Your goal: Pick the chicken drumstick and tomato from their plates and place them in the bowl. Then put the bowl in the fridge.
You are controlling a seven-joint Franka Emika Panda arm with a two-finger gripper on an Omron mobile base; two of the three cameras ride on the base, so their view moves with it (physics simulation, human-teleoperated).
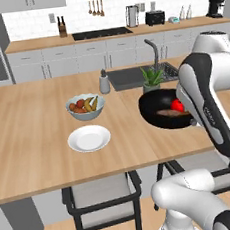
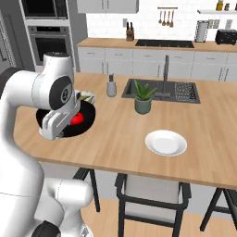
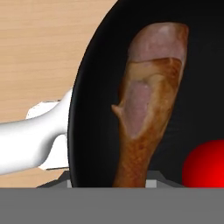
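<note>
I see the reddish-brown chicken drumstick (image 3: 148, 105) and red tomato (image 3: 205, 164) inside the black bowl (image 3: 96, 131); my fingers clamp its rim.

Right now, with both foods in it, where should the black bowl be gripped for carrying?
By its rim, from above at the near edge. The bowl is shallow and wide, so only its thin wall fits between the fingers. The drumstick and tomato sit inside, so pick bare rim.
</note>
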